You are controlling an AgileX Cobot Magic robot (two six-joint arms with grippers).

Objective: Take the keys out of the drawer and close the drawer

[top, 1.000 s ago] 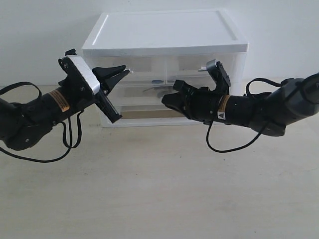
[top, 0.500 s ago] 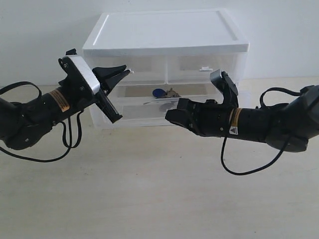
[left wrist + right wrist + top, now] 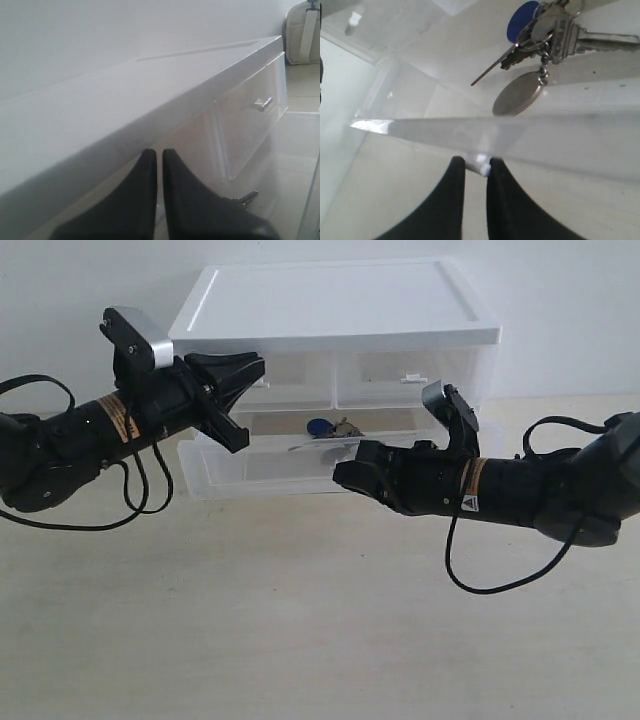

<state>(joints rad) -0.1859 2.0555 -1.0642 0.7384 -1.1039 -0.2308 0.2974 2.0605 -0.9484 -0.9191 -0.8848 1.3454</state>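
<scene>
The drawer [image 3: 265, 468] is shown pulled out, its top left open above the keys [image 3: 330, 427]. Its front middle is occupied by the right gripper [image 3: 342, 472], clamped on the handle [image 3: 482, 169]; the left gripper [image 3: 252, 368] is held close by the cabinet [image 3: 330, 300].

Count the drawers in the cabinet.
3. The left drawer and right drawer sit side by side in the upper row. The wide drawer below them is pulled out, with the keys in it. Anything lower may be hidden behind it.
</scene>
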